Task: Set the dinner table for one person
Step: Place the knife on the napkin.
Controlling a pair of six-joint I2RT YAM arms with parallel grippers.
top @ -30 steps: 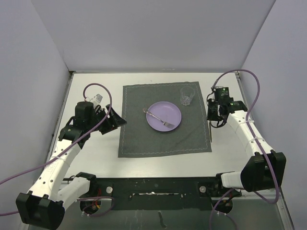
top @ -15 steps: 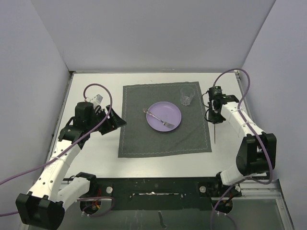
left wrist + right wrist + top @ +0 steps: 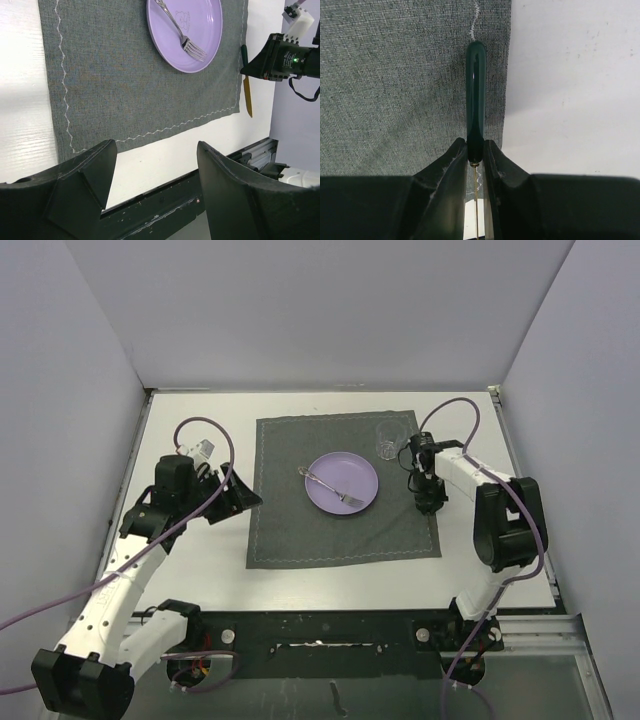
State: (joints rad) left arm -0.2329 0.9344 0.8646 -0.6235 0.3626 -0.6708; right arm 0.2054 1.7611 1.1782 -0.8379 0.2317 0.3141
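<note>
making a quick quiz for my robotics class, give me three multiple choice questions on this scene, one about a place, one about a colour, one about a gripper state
1. The fork lies
A. on the purple plate
B. on the placemat beside the plate
C. off the placemat

2. The handle of the knife is
A. red
B. dark green
C. white

3. The right gripper is
A. open and empty
B. shut on the knife
C. shut on the fork

Answers:
1 A: the top view shows the fork resting across the plate.
2 B: the right wrist view shows a dark green handle over the placemat's edge.
3 B: both fingers pinch the handle's end.
</note>
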